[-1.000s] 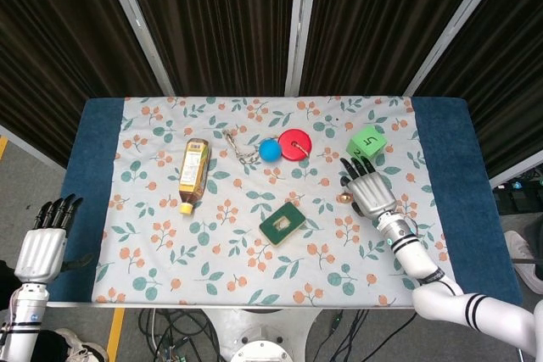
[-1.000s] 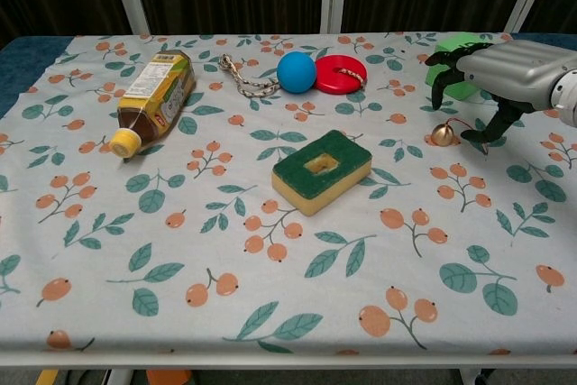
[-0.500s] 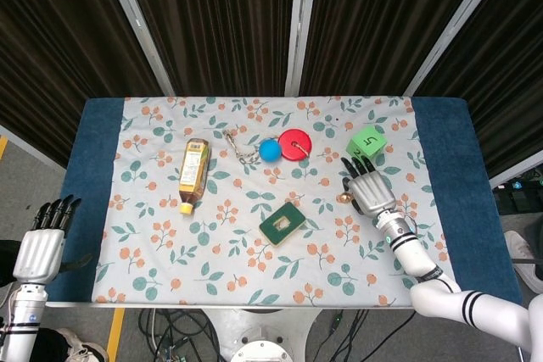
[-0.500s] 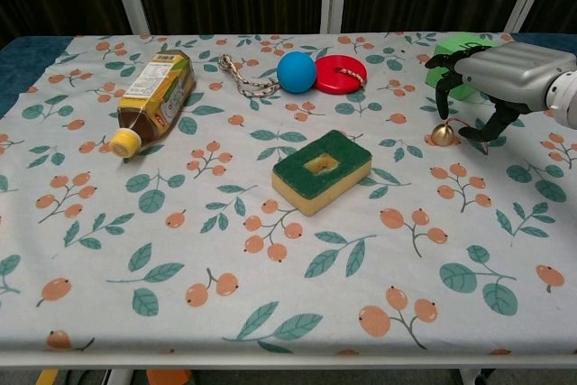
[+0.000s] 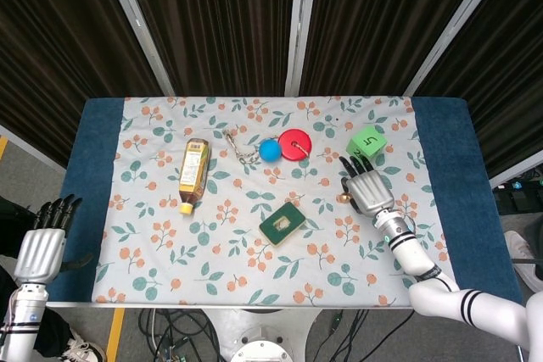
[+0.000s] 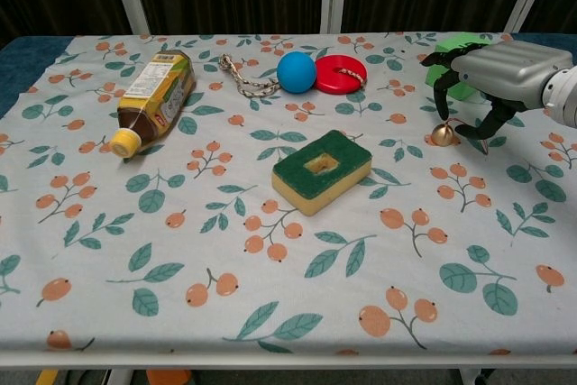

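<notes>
Under the right hand (image 6: 491, 74), fingers curled down around a small bell (image 6: 442, 134), not yet grasping; green block (image 6: 455, 50) just behind. Left hand (image 5: 42, 243) idle, released, off-table.

Probably a robot lab: black curtains (image 5: 221, 14) on metal frames (image 5: 297, 14), cables (image 5: 170, 328) underfoot.

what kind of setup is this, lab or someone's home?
Most likely a lab test bench: a table with a floral cloth ringed by dark curtains on metal posts, loose cables beneath, and unrelated objects laid out, such as a bottle and sponge.
</notes>
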You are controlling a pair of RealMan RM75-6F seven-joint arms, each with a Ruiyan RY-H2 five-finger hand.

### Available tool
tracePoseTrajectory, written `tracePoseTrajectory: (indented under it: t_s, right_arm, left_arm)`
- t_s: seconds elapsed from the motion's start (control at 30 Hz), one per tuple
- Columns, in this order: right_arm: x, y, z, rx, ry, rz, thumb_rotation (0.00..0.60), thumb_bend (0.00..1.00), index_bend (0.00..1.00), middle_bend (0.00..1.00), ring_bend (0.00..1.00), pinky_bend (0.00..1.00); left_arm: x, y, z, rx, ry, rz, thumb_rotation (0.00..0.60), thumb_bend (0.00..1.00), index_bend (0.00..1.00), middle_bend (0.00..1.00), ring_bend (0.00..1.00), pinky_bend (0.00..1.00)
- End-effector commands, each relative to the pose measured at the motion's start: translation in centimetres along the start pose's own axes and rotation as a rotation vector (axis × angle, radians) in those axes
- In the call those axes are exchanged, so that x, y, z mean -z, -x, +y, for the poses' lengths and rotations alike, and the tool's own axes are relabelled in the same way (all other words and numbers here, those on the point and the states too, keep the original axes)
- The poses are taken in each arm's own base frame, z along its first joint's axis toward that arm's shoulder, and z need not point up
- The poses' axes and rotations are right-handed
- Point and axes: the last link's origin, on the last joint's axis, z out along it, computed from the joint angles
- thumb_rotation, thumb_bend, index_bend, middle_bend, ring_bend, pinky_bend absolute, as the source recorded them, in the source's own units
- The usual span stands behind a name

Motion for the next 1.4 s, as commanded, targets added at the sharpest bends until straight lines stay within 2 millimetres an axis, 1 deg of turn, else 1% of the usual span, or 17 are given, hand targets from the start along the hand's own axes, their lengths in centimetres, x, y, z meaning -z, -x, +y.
tracePoseTrajectory:
  t_s: [0.03, 0.77, 1.07, 1.23, 1.4]
  right_arm:
    - [-0.02, 0.01, -0.01, 0.001, 0.0, 0.001, 0.6, 0.3, 0.49, 0.0, 0.0, 0.0]
    - [-0.33, 0.13, 0.06, 0.004, 0.004, 0.005, 0.6, 0.31, 0.55, 0.02, 0.0, 0.0]
    - [-0.49, 0.3, -0.03, 0.005, 0.006, 0.011, 0.6, 0.34, 0.63, 0.05, 0.0, 0.0]
    - [-0.52, 0.28, 0.01, 0.003, 0.009, 0.017, 0.6, 0.35, 0.66, 0.07, 0.0, 0.0]
    - [-0.34, -0.47, 0.22, -0.016, 0.014, 0.058, 0.6, 0.36, 0.69, 0.09, 0.0, 0.0]
  left_arm:
    - [0.0, 0.01, 0.0, 0.0, 0.0, -0.001, 0.6, 0.0, 0.0, 0.0, 0.0, 0.01]
    - [0.09, 0.22, -0.17, 0.0, -0.005, -0.008, 0.6, 0.0, 0.0, 0.0, 0.0, 0.01]
    - [0.12, 0.3, -0.19, 0.0, -0.003, -0.012, 0.6, 0.0, 0.0, 0.0, 0.0, 0.01]
    - [0.18, 0.34, -0.24, 0.001, -0.003, -0.014, 0.6, 0.0, 0.0, 0.0, 0.0, 0.01]
    - [0.2, 0.36, -0.28, 0.001, -0.003, -0.016, 0.6, 0.0, 0.0, 0.0, 0.0, 0.01]
